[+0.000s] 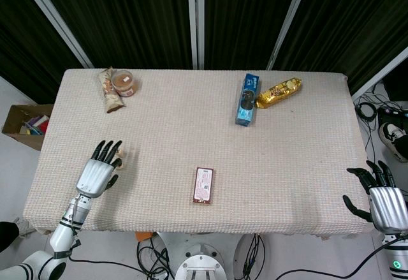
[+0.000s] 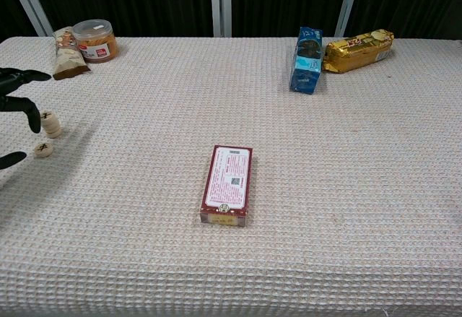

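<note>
The left robot hand (image 1: pixel 97 175) hovers open over the desk (image 1: pixel 191 120), fingers spread and holding nothing, with a small stack of round wooden pieces (image 2: pixel 48 133) and a single one lying just by its fingertips. The right robot hand (image 1: pixel 382 200) hangs open and empty off the desk's right edge, well apart from the red box (image 1: pixel 203 185) between the hands.

The left hand (image 1: pixel 99 171) hovers over the counter's (image 1: pixel 287 178) left edge with a small stack of round game pieces (image 2: pixel 48 133) and a single one just beside its fingertips, the only things crowding it. Toward the middle lies one flat red box (image 1: pixel 203 185), with open cloth all round it. Along the far edge stand a snack bar (image 1: pixel 109 90) touching a round tub (image 1: pixel 125 83) at left, and a blue packet (image 1: pixel 247 99) against a gold packet (image 1: pixel 278 92) at right. The right hand (image 1: pixel 382 197) sits off the counter's right edge, well apart from everything
</note>
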Tool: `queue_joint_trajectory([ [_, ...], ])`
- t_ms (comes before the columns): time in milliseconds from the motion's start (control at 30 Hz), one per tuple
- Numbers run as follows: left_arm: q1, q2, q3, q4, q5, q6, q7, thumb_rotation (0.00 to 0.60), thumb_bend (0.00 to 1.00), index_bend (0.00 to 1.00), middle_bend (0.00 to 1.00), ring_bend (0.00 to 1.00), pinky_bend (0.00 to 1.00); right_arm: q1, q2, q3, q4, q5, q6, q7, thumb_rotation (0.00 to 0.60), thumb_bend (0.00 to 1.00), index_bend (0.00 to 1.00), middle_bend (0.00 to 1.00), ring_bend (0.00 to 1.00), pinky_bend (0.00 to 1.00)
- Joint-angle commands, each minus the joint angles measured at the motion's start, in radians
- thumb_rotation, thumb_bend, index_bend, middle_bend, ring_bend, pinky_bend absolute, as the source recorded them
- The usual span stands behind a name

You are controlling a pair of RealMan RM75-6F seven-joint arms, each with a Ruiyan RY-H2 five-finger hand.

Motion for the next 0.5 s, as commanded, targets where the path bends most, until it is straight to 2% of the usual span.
queue_joint_trajectory([
  [33,-0.007,-0.01,0.002,0.024,0.004,-0.002,0.001,0.6,0.3,0.44,0.03,0.02,0.07,0.001,0.001,0.0,-0.001,0.0,-0.002,-0.002,0.6,0.23,0.27,0.31,0.08,0.09],
  [500,-0.039,-0.05,0.004,0.105,-0.02,-0.05,0.003,0.6,0.31,0.42,0.0,0.02,0.07,-0.006,0.008,-0.002,-0.013,-0.007,0.011,-0.014,0.6,0.23,0.27,0.3,0.08,0.09],
])
